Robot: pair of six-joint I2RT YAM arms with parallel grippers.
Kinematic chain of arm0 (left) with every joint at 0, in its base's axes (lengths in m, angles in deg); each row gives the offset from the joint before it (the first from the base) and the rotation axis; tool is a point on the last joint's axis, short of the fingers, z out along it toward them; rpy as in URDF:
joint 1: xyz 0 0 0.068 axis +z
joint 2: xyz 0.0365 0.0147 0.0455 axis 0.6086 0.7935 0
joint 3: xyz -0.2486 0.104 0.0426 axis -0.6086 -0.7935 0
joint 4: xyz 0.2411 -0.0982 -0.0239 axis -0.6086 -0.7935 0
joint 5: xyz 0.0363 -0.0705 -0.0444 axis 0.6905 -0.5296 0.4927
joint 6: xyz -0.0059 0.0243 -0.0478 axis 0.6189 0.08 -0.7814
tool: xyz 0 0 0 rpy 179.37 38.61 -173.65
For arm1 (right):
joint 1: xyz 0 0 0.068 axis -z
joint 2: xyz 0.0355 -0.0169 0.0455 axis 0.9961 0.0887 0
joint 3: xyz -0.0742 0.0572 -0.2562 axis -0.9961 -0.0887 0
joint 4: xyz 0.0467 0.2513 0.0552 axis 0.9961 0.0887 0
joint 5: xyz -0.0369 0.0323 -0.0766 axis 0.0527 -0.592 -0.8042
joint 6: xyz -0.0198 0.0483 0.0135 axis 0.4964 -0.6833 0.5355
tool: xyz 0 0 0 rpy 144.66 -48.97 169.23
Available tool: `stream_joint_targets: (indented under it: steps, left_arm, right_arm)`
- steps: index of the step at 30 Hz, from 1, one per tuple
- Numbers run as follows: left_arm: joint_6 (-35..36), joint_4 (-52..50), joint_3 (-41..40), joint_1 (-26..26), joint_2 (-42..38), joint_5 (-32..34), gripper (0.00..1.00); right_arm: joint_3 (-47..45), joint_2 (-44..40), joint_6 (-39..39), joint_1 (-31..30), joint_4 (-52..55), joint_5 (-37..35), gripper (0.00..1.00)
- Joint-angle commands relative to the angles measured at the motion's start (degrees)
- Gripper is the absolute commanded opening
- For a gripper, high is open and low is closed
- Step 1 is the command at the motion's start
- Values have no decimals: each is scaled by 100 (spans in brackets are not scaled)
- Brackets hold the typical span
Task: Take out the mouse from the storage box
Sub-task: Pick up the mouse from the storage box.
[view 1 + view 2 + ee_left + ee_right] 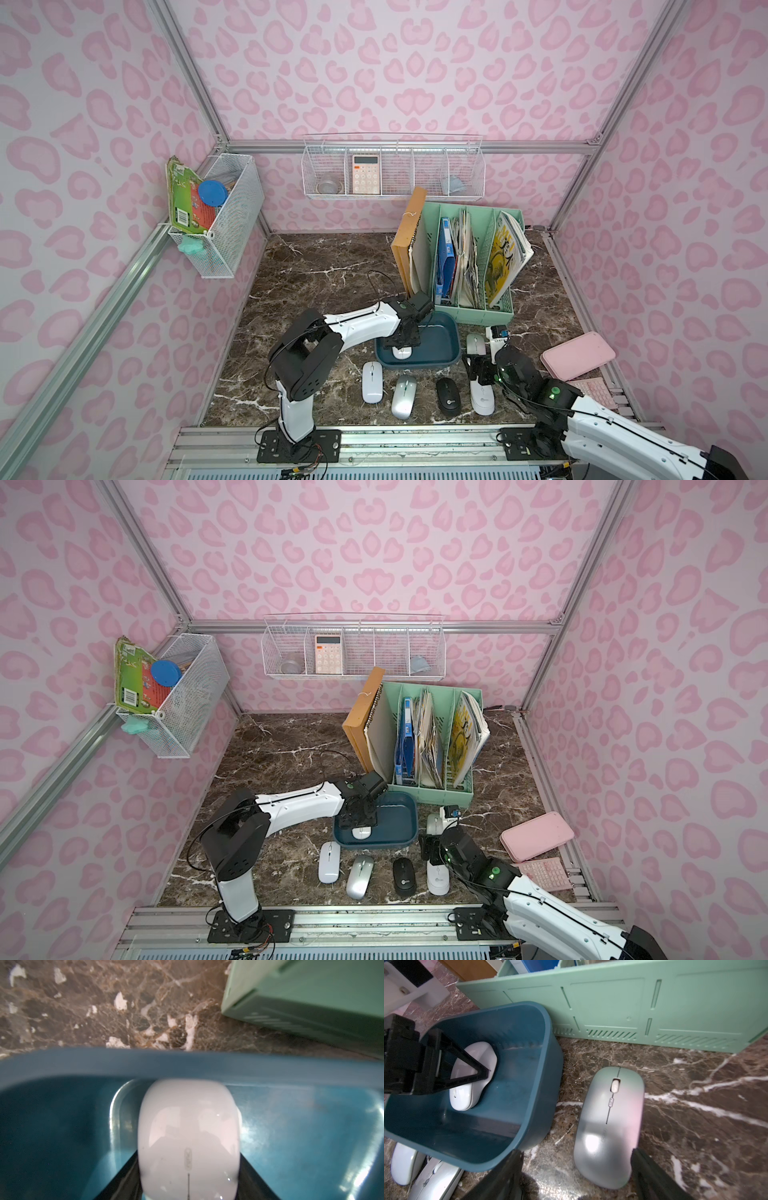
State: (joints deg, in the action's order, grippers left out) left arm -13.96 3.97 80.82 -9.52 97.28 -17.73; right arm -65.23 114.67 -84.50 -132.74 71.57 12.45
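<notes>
Pictured on a dark marble-patterned surface [324,266]: a teal-blue storage box [438,343] just in front of a mint-green file organiser [478,309], with a white mouse [402,353] lying inside, toward the wall nearest the robot's bases. Shows, in both top views, the left jaws reaching straight down into the box [395,820] over that mouse [361,833]. Finds them, in the left wrist view, closed in on the mouse [189,1136], a black finger against each flank, its far end tucked under the rim of the box wall. Confirms, from the right wrist view, the mouse [464,1099] low inside the box, not yet lifted clear. Shows the right jaws spread wide and gripping nothing, hanging low with one finger to each side of the near end of a silver-green mouse [609,1126], flat on the surface just beside the box's right wall. Takes in four more mice in a row along the front of the surface, side by side and not touching: a slim white mouse [372,382], a silver mouse [404,396], a black mouse [448,397] and a long white mouse [483,401].
</notes>
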Motion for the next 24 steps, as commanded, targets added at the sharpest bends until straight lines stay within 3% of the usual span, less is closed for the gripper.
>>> stream_joint_targets:
  steps: [1, 24]
  left_arm:
    - [-8, -139, 17, -36, -87, 111, 56]
    - [-235, -502, -268, -406, -1241, 375, 54]
  right_arm:
    - [8, -11, 52, -4, -133, -10, 85]
    - [15, -29, 41, -7, -124, -27, 85]
